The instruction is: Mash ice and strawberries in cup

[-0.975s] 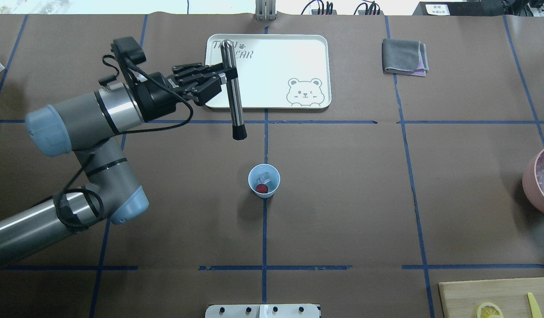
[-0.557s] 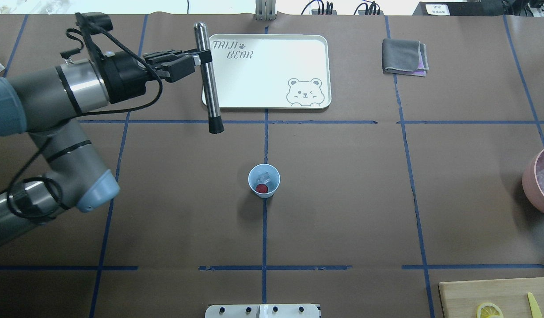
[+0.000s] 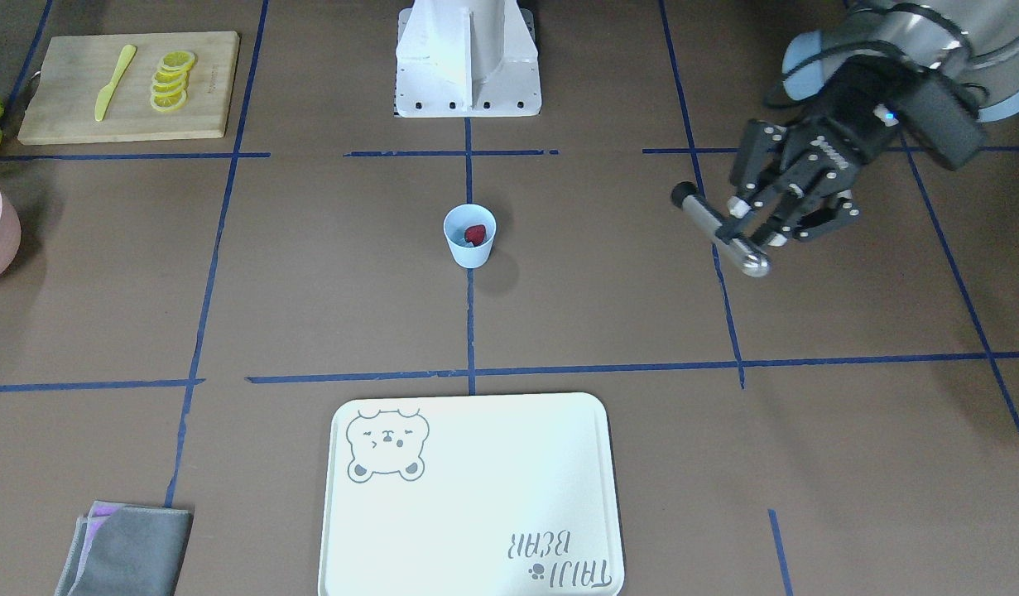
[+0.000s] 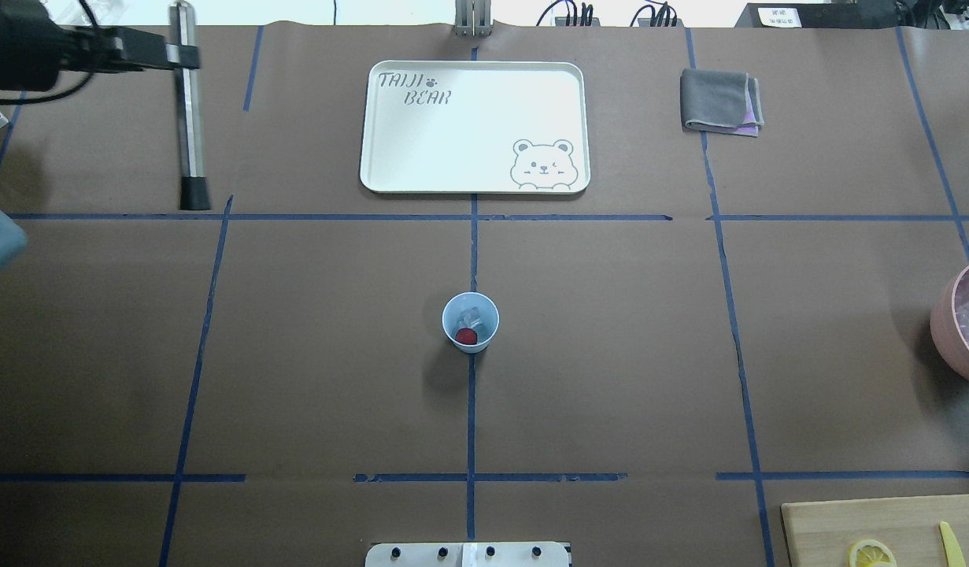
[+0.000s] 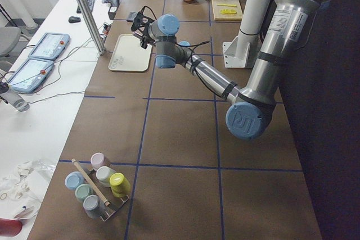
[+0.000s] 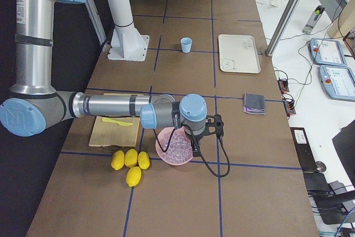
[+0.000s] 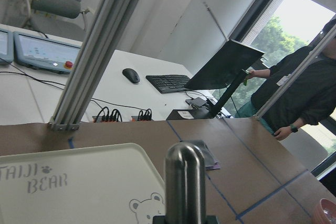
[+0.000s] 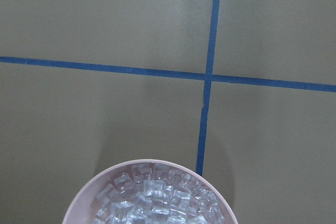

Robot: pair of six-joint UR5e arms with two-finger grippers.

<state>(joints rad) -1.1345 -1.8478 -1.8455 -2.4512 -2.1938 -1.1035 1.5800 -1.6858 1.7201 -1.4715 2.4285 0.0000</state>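
Brown-papered table (image 4: 610, 354) carried the cup (image 4: 470, 309) at centre, probably light and tippy, with soft strawberry (image 4: 466, 336) and slippery ice (image 4: 473, 316) inside. Well apart, the left hand (image 3: 745, 230) gripped the stiff muddler (image 3: 698, 212) near its top. Right hand (image 6: 187, 136) was open and empty.

Clamps metal rod (image 3: 708, 219) crosswise in raised left gripper (image 3: 749, 237); stretches right arm (image 6: 111, 105) out low, wrist pointing down

Table (image 4: 610, 354): matt brown paper cover, faintly creased; grid lines of blue tape (image 4: 471, 409).
Muddler (image 4: 189, 118): polished steel shaft, mirror-bright; matt black tip.
Cup (image 4: 470, 321): smooth pale blue plastic.
Tray (image 4: 484, 150): glossy cream surface, grey print.
Cloth (image 4: 720, 101): soft grey fabric.
Cutting board (image 3: 62, 99): pale bare wood.
Bowl (image 4: 942, 323): matt pink; ice cubes (image 8: 152, 195) clear, glossy.
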